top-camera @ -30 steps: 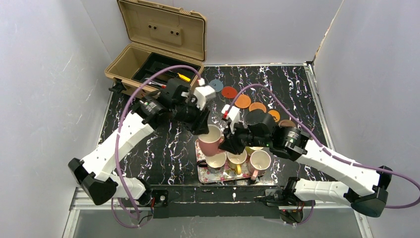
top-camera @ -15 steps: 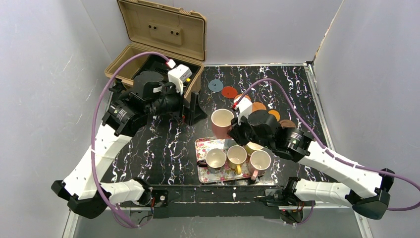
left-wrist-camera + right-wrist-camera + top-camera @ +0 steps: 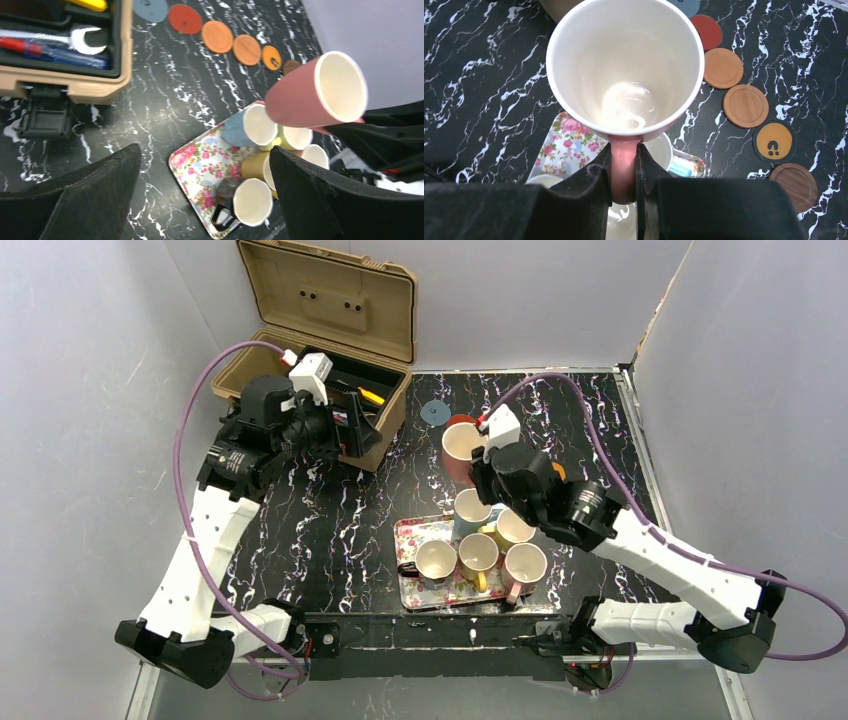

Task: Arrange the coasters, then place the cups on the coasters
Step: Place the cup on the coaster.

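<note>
My right gripper (image 3: 623, 167) has its jaws narrowed onto the handle of a pink cup (image 3: 624, 70), clamping it from both sides. The cup hangs in the air, mouth towards the wrist camera, cream-white inside. From above, the pink cup (image 3: 462, 445) sits just past the far edge of the tray (image 3: 415, 535), over the left part of the coaster row. In the left wrist view it is tilted, clear of everything below.

My left gripper (image 3: 355, 430) has its jaws spread as wide as they go, holding nothing. It hovers at the near right corner of the open tan toolbox (image 3: 330, 350), at the far left of the table (image 3: 300, 540).

Six coasters (image 3: 745, 105) lie in a slanting line on the far right of the table, touching or nearly so: blue-grey, red, two orange, yellow-orange, dark brown, running from far left to near right. No cup stands on them.

Five more cups (image 3: 478, 552) stand crowded on the right side of the floral tray, at the near middle of the table.
</note>
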